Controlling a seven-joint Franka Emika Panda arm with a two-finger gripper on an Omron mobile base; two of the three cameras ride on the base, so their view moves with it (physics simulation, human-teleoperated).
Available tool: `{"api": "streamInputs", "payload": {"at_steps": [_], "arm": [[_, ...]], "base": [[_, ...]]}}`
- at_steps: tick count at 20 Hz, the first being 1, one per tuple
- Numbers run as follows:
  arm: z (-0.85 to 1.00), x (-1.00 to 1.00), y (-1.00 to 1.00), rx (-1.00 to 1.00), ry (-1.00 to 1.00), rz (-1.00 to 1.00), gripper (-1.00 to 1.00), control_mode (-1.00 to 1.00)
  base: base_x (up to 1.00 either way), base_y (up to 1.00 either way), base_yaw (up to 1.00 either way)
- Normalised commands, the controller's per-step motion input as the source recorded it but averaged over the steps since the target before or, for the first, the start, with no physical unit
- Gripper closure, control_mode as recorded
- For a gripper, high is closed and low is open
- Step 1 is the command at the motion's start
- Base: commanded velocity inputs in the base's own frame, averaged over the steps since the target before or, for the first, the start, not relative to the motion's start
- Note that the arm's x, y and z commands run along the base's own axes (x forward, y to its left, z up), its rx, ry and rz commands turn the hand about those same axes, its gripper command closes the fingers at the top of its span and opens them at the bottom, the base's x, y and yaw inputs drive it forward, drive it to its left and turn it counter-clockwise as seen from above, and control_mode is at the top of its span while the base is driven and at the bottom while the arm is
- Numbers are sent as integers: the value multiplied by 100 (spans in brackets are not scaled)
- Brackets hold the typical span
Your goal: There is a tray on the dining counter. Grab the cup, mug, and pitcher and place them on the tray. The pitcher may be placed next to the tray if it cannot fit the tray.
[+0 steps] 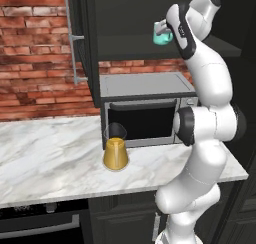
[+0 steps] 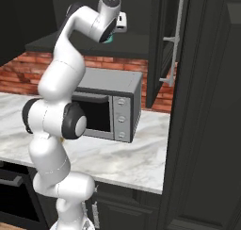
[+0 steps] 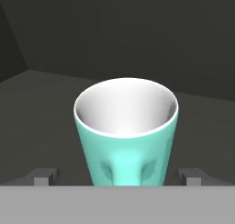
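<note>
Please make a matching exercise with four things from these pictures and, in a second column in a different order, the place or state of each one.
1. mug
2. pitcher
3. microwave
4. gripper

A. on the marble counter, in front of the microwave
B. open, one fingertip at each side of the mug
C. upright on the dark cabinet shelf
D. under the cabinet, door shut

Pairs: 1-C, 2-A, 3-D, 4-B

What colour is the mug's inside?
White inside, teal outside; the mug shows best in the hand view.
</note>
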Motion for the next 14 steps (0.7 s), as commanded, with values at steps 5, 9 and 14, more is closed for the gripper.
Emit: {"api": "streamInputs", "payload": {"at_steps": [5, 9, 14], "arm": [[-1, 8, 0, 0, 1, 4, -100, -100], [-7, 3, 0, 0, 2, 4, -100, -100], [-14, 3, 0, 0, 1, 3, 100, -100]], "base": [[0, 0, 0], [0, 0, 0], [0, 0, 0]]}}
